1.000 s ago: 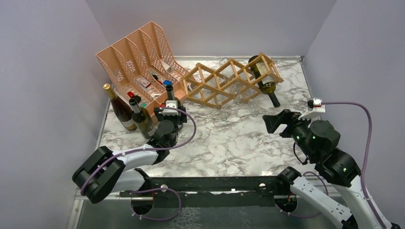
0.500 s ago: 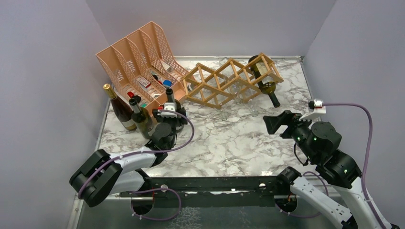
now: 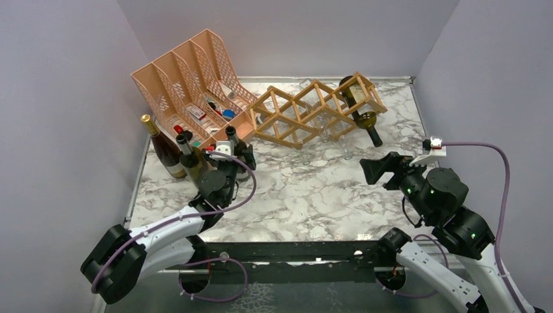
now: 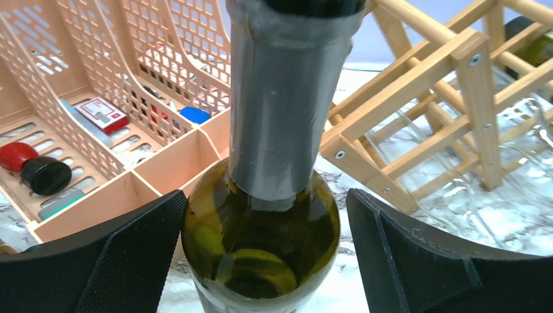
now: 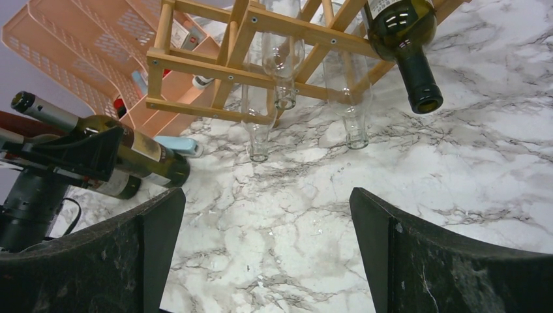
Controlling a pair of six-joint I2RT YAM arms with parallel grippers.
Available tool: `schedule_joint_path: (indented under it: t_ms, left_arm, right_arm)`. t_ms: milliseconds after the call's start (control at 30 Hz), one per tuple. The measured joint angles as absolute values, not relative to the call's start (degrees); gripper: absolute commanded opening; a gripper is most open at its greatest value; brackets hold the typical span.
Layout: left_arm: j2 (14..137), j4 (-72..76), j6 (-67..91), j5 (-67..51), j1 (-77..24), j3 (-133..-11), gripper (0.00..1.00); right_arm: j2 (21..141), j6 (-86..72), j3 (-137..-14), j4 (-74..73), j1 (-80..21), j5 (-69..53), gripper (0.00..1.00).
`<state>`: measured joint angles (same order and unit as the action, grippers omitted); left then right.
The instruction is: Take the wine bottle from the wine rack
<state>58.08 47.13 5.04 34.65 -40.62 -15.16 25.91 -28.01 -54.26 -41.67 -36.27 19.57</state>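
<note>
**Marble desk, both tools spread**

Your arms' bases sit at the near edge of a white-and-grey marbled desk (image 3: 306, 195) boxed in by plain lavender walls. Your left tool (image 4: 264, 261) is spread either side of an upright green bottle (image 4: 261, 241), apparently not touching. Your right tool (image 5: 267, 251) gapes over bare marble. Farther back, the wine bottle (image 3: 360, 107) lies in the wine rack (image 3: 306, 114), beside a pink organiser (image 3: 189, 78).

A green wine bottle (image 5: 399, 39) pokes neck-down from the wooden wine rack (image 5: 261, 65); three clear bottles (image 5: 352, 98) hang left of it, above the marble table (image 5: 391, 195).
</note>
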Motion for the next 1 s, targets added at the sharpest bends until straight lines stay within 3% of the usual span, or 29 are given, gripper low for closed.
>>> schedule_joint_path:
  t_ms: [400,667,1000]
  left_arm:
    - [40.6,27.9,8.8,25.1,-40.6,-23.2,0.99]
    - [31.4,18.6,7.6,12.4,-40.6,-29.7,0.99]
    - [43.0,13.0,-0.1,-6.2,-40.6,-47.5,0.99]
  right_arm:
    - [26.4,-27.4,-54.3,-41.7,-36.3,19.1,1.0]
    - [28.3,-27.4,-54.3,-41.6,-36.3,18.3,1.0]
    - [33.5,-27.7,-52.7,-38.2,-36.3,14.9,1.0]
